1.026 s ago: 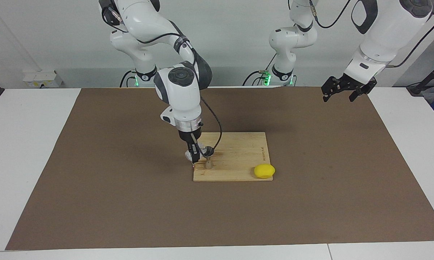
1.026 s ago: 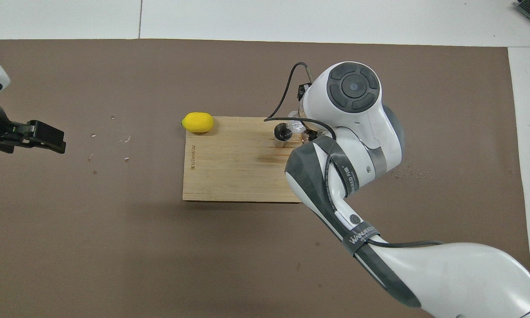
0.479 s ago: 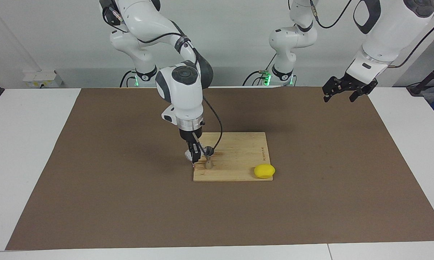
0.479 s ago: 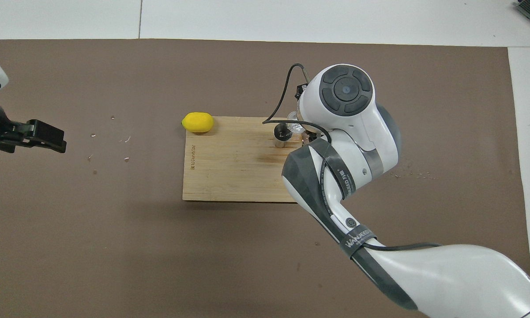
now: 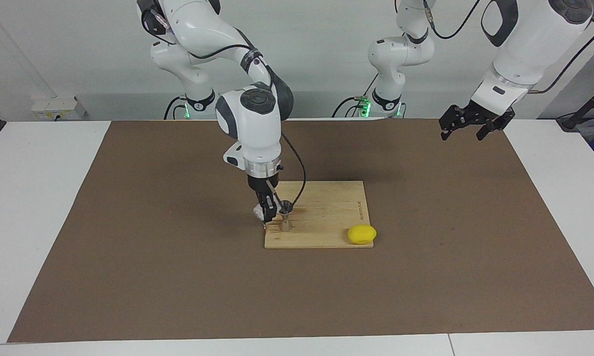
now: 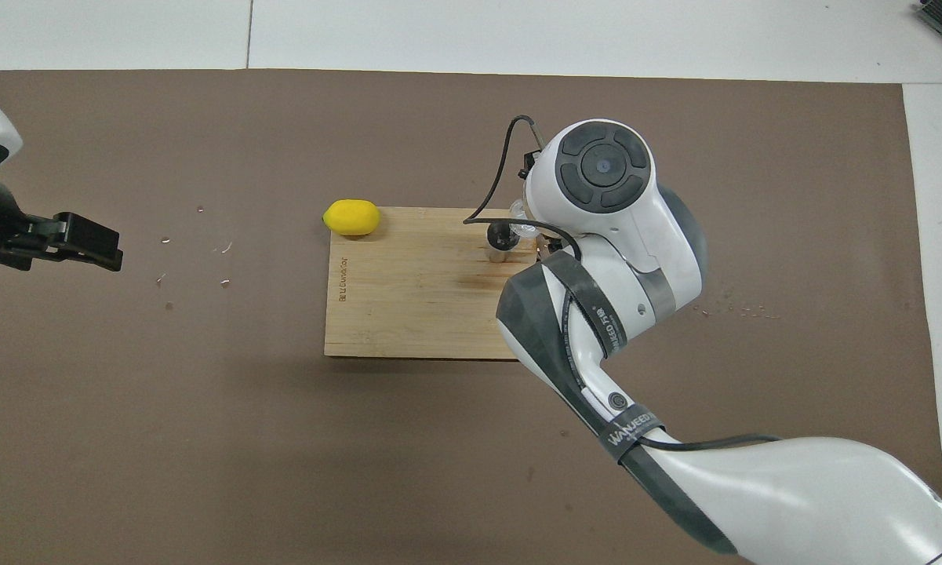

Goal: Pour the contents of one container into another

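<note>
My right gripper [image 5: 267,215] is shut on the small clear cup [image 5: 258,212] and holds it low over the corner of the wooden board [image 5: 326,217], right beside the steel jigger [image 5: 286,218]. The jigger [image 6: 502,235] stands upright on the board [image 6: 408,290]. In the overhead view the right arm's wrist covers most of the cup [image 6: 522,226]; I cannot tell how far the cup is tipped. My left gripper [image 5: 462,132] hangs open and empty over the mat's corner at the left arm's end, where it waits [image 6: 98,243].
A yellow lemon [image 5: 361,234] lies at the board's corner farthest from the robots, toward the left arm's end [image 6: 351,217]. A brown mat [image 5: 153,257] covers the table. Small drops of liquid are scattered on the mat [image 6: 196,263].
The right arm's wrist has risen and swung a little toward the left arm's end, while its gripper and the cup stay beside the jigger. The left gripper has barely shifted.
</note>
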